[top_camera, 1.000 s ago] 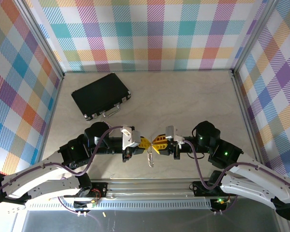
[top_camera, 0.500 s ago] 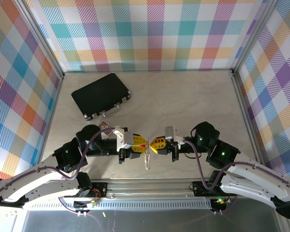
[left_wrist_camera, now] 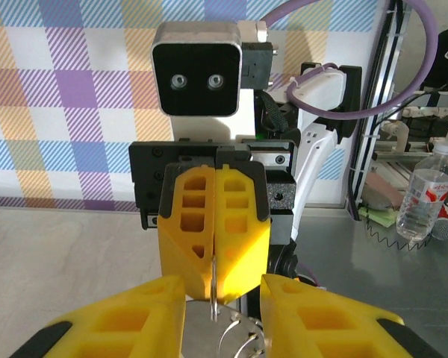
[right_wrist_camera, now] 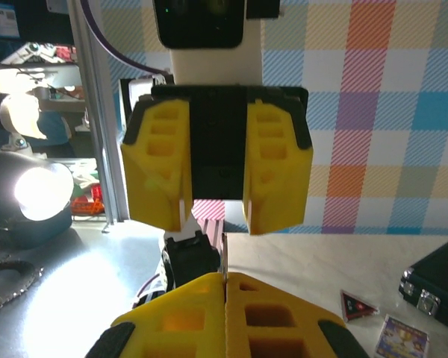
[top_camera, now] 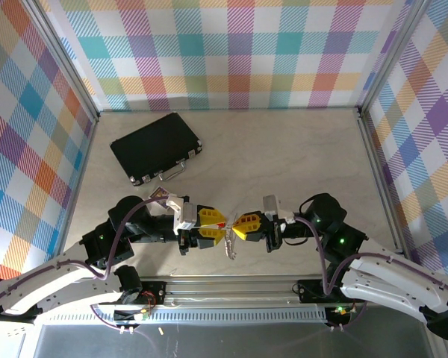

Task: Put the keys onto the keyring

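The keyring point(top_camera: 230, 243) hangs between my two grippers above the table's near edge, its silvery loops dangling below the yellow fingers. My right gripper point(top_camera: 240, 224) is shut on the keyring's thin metal edge point(right_wrist_camera: 224, 257), which sticks up from its closed tips point(right_wrist_camera: 225, 277). In the left wrist view that metal edge point(left_wrist_camera: 213, 298) runs down from the right gripper's closed fingers point(left_wrist_camera: 239, 239), with wire loops point(left_wrist_camera: 237, 339) below. My left gripper point(top_camera: 222, 221) faces it, open, with nothing between its fingers point(left_wrist_camera: 157, 306). The keys are hidden.
A black case point(top_camera: 155, 147) with a metal handle lies at the back left of the table. Small cards point(right_wrist_camera: 358, 304) lie on the table near it, one point(top_camera: 161, 195) beside the left arm. Plaid walls close in three sides.
The left gripper has opened and drawn back to the left, away from the ring. The right gripper has closed and keeps the keyring in about the same place.
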You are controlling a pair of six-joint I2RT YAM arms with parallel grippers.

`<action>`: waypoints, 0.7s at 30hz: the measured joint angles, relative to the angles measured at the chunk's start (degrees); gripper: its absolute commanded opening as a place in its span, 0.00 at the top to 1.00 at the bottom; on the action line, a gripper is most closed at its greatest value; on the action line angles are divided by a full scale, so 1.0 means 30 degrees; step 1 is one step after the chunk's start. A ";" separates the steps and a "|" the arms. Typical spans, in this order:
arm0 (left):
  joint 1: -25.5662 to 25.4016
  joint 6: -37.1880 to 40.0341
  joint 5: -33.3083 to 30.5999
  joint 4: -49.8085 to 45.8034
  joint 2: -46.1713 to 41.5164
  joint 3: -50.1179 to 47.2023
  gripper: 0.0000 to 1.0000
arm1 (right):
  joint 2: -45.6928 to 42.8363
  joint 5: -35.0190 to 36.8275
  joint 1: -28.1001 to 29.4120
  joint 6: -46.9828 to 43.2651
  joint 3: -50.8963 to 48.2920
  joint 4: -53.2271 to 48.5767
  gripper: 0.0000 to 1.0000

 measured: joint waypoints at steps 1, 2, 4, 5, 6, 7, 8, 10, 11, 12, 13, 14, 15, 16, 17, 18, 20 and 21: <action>0.0000 -0.0007 0.0000 0.0044 0.0000 -0.0022 0.67 | 0.0044 -0.0080 0.0000 0.0073 0.0000 0.0233 1.00; 0.0000 -0.0022 0.0007 0.0109 0.0000 -0.0051 0.67 | 0.0087 -0.0153 0.0000 0.0131 0.0000 0.0379 1.00; 0.0000 -0.0066 0.0000 0.0182 0.0000 -0.0109 0.68 | 0.0204 -0.0277 0.0000 0.0219 -0.0007 0.0648 1.00; 0.0000 -0.0073 0.0000 0.0240 0.0000 -0.0138 0.69 | 0.0277 -0.0291 0.0000 0.0277 -0.0007 0.0772 1.00; 0.0000 -0.0080 0.0000 0.0255 0.0000 -0.0160 0.71 | 0.0350 -0.0357 0.0000 0.0321 -0.0007 0.0889 1.00; 0.0000 -0.0087 0.0000 0.0262 0.0000 -0.0182 0.72 | 0.0401 -0.0386 0.0000 0.0372 -0.0007 0.0947 1.00; 0.0000 -0.0080 0.0000 0.0262 0.0007 -0.0197 0.73 | 0.0444 -0.0415 0.0000 0.0423 -0.0007 0.1005 1.00; 0.0000 -0.0080 0.0000 0.0277 0.0044 -0.0204 0.74 | 0.0466 -0.0437 0.0000 0.0452 -0.0007 0.1071 1.00; 0.0000 -0.0073 0.0000 0.0284 0.0080 -0.0204 0.75 | 0.0466 -0.0444 0.0000 0.0488 -0.0007 0.1115 1.00; 0.0000 -0.0073 0.0000 0.0284 0.0117 -0.0204 0.76 | 0.0466 -0.0495 0.0000 0.0495 -0.0007 0.1166 1.00; 0.0000 -0.0073 -0.0007 0.0284 0.0153 -0.0204 0.76 | 0.0466 -0.0503 0.0000 0.0510 -0.0015 0.1202 1.00; 0.0000 -0.0066 -0.0007 0.0277 0.0153 -0.0204 0.77 | 0.0466 -0.0539 0.0000 0.0554 -0.0015 0.1231 1.00; 0.0000 -0.0066 -0.0007 0.0284 0.0146 -0.0204 0.77 | 0.0466 -0.0561 0.0000 0.0561 -0.0015 0.1246 1.00; 0.0000 -0.0066 -0.0007 0.0284 0.0146 -0.0204 0.78 | 0.0466 -0.0568 0.0000 0.0561 -0.0015 0.1246 1.00; 0.0000 -0.0073 -0.0007 0.0284 0.0146 -0.0211 0.79 | 0.0466 -0.0568 0.0000 0.0568 -0.0015 0.1239 1.00; 0.0000 -0.0066 -0.0007 0.0284 0.0146 -0.0219 0.80 | 0.0466 -0.0568 0.0000 0.0561 -0.0015 0.1239 1.00; 0.0000 -0.0066 -0.0015 0.0284 0.0146 -0.0248 0.82 | 0.0495 -0.0576 0.0000 0.0561 -0.0015 0.1239 1.00; 0.0000 -0.0073 -0.0015 0.0291 0.0146 -0.0255 0.82 | 0.0546 -0.0568 0.0000 0.0561 -0.0015 0.1246 1.00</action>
